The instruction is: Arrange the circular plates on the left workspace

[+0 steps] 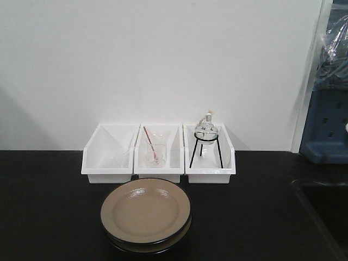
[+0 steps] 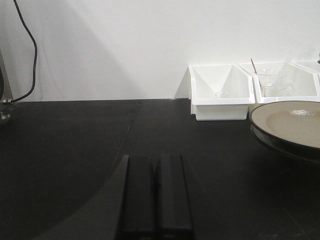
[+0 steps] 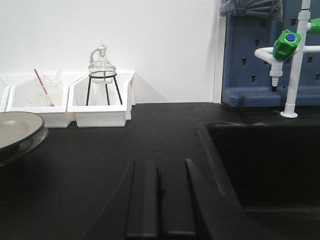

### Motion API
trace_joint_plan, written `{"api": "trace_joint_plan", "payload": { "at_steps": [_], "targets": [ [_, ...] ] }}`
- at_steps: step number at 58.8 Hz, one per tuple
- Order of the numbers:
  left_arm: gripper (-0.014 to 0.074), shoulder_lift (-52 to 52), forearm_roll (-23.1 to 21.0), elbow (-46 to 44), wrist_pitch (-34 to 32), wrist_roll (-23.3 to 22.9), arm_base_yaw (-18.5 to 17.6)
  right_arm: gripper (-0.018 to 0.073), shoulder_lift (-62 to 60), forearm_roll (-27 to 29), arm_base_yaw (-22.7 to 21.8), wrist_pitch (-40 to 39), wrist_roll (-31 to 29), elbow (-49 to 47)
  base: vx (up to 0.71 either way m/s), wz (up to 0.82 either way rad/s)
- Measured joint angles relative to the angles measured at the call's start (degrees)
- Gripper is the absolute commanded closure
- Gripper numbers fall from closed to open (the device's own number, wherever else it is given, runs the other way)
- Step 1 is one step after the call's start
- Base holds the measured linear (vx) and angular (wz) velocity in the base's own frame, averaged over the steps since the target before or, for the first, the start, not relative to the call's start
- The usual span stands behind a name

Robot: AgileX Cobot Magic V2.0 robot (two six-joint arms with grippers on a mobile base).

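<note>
Two circular plates [image 1: 145,212] lie stacked on the black countertop, beige on top with black rims, just in front of the white bins. The stack shows at the right edge of the left wrist view [image 2: 290,122] and at the left edge of the right wrist view [image 3: 17,131]. My left gripper [image 2: 156,162] is shut and empty, low over the left workspace [image 2: 65,150], left of and nearer than the plates. My right gripper [image 3: 160,167] is shut and empty too, over the counter between the plates and the sink. Neither gripper appears in the front view.
Three white bins stand against the wall: one near-empty [image 1: 110,154], one with glassware and a red rod [image 1: 157,152], one with a flask on a black tripod [image 1: 207,149]. A recessed sink [image 3: 265,165] and a tap [image 3: 292,60] lie right. A cable [image 2: 30,55] hangs far left.
</note>
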Motion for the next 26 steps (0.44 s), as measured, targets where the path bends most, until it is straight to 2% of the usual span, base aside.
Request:
{"api": "trace_joint_plan", "payload": {
  "at_steps": [26],
  "targets": [
    [0.0596, 0.0, 0.0, 0.0, 0.0, 0.0, 0.0, 0.0559, 0.0, 0.0, -0.1, 0.0, 0.0, 0.0, 0.00, 0.00]
  ]
}}
